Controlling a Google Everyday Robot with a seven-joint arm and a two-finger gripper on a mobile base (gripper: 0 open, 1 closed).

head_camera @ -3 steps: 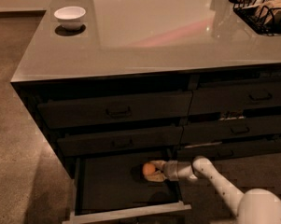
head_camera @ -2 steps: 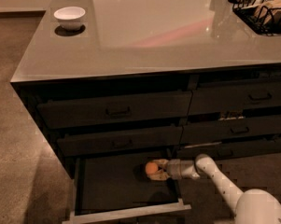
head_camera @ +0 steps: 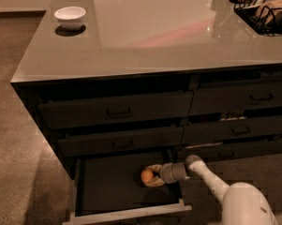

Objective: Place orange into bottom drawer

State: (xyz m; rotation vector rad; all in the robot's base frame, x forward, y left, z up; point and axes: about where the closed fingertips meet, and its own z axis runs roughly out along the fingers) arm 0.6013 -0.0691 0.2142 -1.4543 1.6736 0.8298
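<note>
The orange (head_camera: 147, 175) is a small round orange-yellow fruit inside the open bottom drawer (head_camera: 107, 191), near its right side. My gripper (head_camera: 152, 176) reaches in from the right, with the orange between its fingers just above the dark drawer floor. The white arm runs back to the lower right corner. The drawer is pulled out, with its lighter grey front rim (head_camera: 126, 214) at the bottom of the view.
Two handled drawers (head_camera: 115, 111) sit shut above the open one, and a right-hand stack (head_camera: 239, 97) stands beside them. A white bowl (head_camera: 70, 17) sits on the grey counter at back left. A black wire basket (head_camera: 264, 8) sits at back right.
The gripper and orange stay in nearly the same place in the drawer, shifting only slightly down and to the left.
</note>
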